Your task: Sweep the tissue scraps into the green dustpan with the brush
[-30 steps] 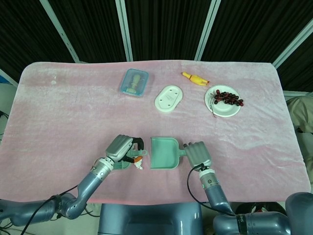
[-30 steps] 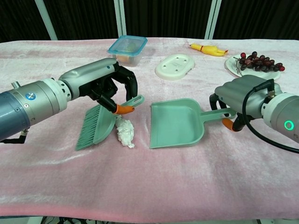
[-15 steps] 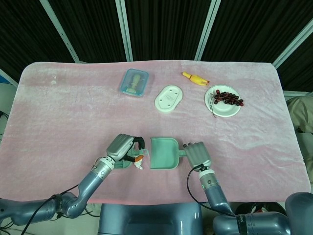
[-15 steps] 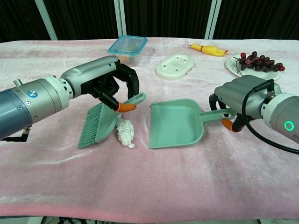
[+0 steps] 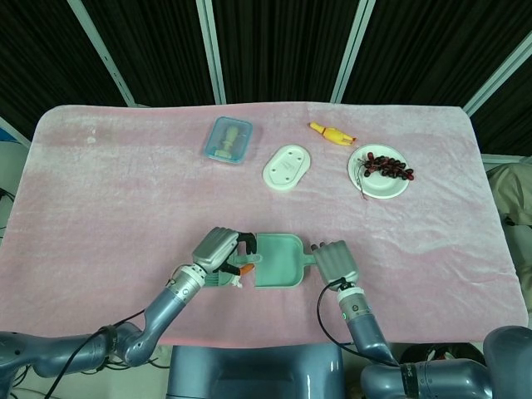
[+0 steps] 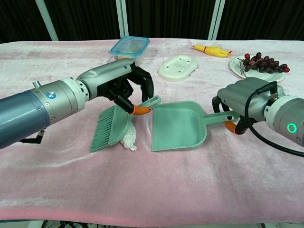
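My left hand (image 6: 124,85) (image 5: 218,247) grips the handle of a small green brush (image 6: 113,127), held tilted with its bristles down on the pink cloth. A white tissue scrap (image 6: 128,138) (image 5: 237,282) lies right against the brush, partly hidden behind it, a short way left of the dustpan's open lip. The green dustpan (image 6: 177,126) (image 5: 276,261) lies flat in the middle front of the table. Its handle points right into my right hand (image 6: 247,102) (image 5: 335,262), which holds it.
Along the far side of the table stand a blue lidded box (image 5: 228,139), a white oval dish (image 5: 288,167), a yellow rubber chicken (image 5: 331,133) and a plate of dark grapes (image 5: 381,169). The table's front edge runs just below both hands.
My left hand has carried the brush to the right, up against the tissue scrap, which has hardly moved yet. The dustpan and my right hand have stayed in place.
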{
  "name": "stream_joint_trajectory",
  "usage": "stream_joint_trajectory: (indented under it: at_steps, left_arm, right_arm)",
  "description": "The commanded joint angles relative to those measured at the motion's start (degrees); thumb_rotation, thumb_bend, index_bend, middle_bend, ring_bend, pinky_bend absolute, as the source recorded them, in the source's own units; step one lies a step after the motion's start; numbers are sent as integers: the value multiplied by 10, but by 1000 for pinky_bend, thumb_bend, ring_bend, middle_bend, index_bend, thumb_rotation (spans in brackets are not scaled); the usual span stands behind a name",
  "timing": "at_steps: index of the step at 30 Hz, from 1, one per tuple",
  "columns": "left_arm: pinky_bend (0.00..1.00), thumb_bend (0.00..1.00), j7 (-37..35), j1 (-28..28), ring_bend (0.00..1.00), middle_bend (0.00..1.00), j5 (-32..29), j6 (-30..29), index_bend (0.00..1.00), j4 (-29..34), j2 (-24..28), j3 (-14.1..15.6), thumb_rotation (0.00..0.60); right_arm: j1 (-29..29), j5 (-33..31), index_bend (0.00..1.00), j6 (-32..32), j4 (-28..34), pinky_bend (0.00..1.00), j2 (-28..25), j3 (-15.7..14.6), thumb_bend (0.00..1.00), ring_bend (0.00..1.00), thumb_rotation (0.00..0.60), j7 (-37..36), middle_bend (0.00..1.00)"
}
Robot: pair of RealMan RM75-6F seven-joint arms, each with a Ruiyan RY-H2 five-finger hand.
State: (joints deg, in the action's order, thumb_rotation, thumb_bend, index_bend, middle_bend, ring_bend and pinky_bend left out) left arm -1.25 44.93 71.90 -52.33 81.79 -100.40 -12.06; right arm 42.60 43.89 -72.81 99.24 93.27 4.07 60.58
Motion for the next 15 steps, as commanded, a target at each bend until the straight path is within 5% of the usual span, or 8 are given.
stream_joint_trajectory:
  at_steps: [1,15]
  left_arm:
    - [1000,324,0,11,874,657,-4,8,622,-11,-13,-9,600]
    - [1000,324,-4,79,874,664,-3,13,630,-67,-101,-64,600]
  right_arm:
    - [1,0,460,0,0,655,-1,1,451,564,600,0,480]
    - [2,-4,460,2,0,655,-2,2,451,564,600,-1,480]
